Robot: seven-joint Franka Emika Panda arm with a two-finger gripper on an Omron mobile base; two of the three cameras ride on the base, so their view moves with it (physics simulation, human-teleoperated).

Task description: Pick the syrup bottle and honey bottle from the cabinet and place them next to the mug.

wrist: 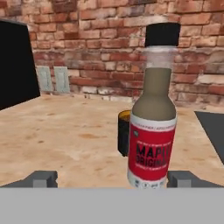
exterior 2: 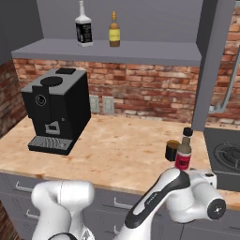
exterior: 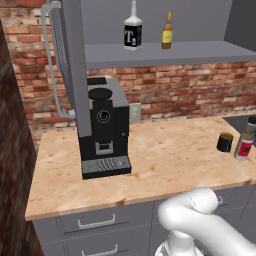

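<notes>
- Left base view: syrup bottle upright on the counter at the right edge, just beside the mug, which stands to its left. Honey bottle upright on the cabinet shelf, near a white bottle with a black "T" label. Coffee machine well apart from the mug, on the counter's left.
- Right base view: syrup bottle just right of the mug, touching or nearly so; which cannot be told. Honey bottle on the shelf, well apart from the arm.
- Hand view: gripper with its two fingertips spread wide, one on each side of the syrup bottle and clear of it; the jaws stand apart, holding nothing. Mug partly behind the bottle.
- Handling judgement: honey bottle, the remaining item, appears small, rigid, smooth and probably light; its narrow neck invites slipping, so a hold across the wider amber body, kept upright, seems safest.
</notes>
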